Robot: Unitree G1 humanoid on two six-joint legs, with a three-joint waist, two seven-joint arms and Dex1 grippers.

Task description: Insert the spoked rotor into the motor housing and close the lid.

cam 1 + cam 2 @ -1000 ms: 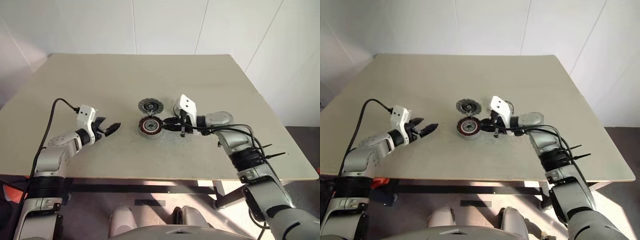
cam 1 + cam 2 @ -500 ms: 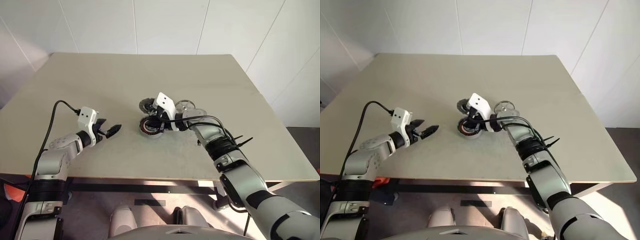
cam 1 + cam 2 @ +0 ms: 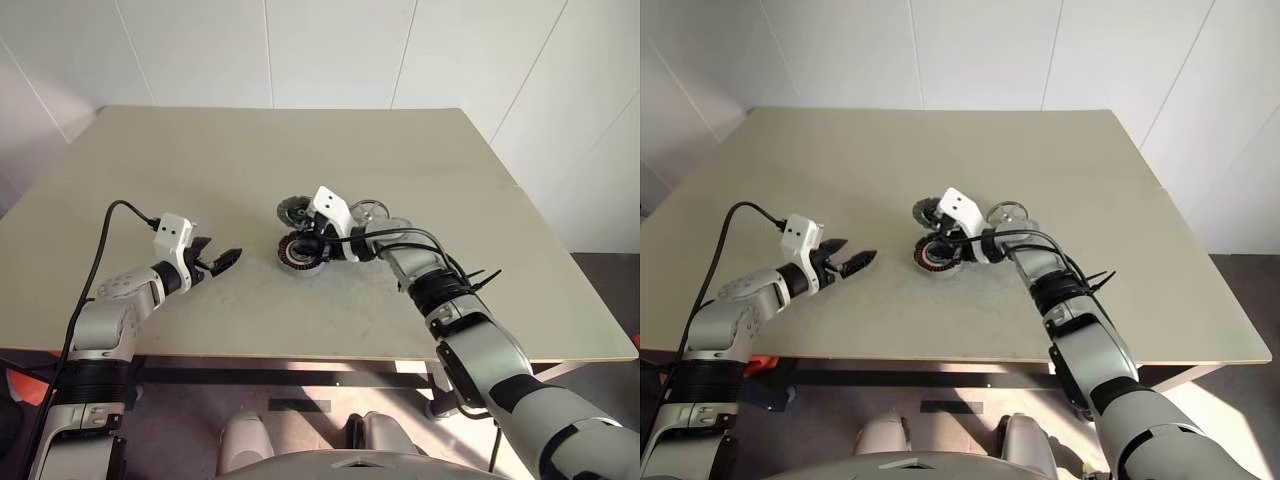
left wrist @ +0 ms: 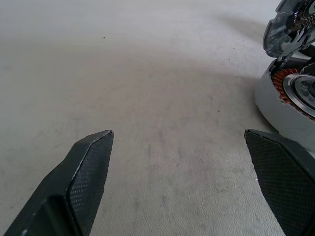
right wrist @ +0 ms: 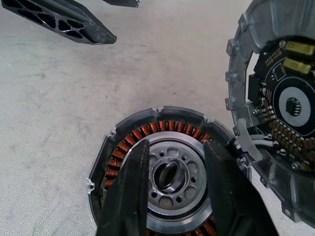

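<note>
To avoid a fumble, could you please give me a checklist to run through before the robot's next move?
1. Motor housing uncovered, windings showing: ok.
2. Spoked rotor lying free on the table, not yet inserted: ok.
3. Lid off, next to the motor housing: ok; whether they touch: cannot tell.
4. Right gripper open above the housing's hub, holding nothing: ok.
5. Left gripper open and empty: ok.

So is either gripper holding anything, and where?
Left gripper: nothing, open. Right gripper straddles the central hub of the motor housing; contact cannot be told.
</note>
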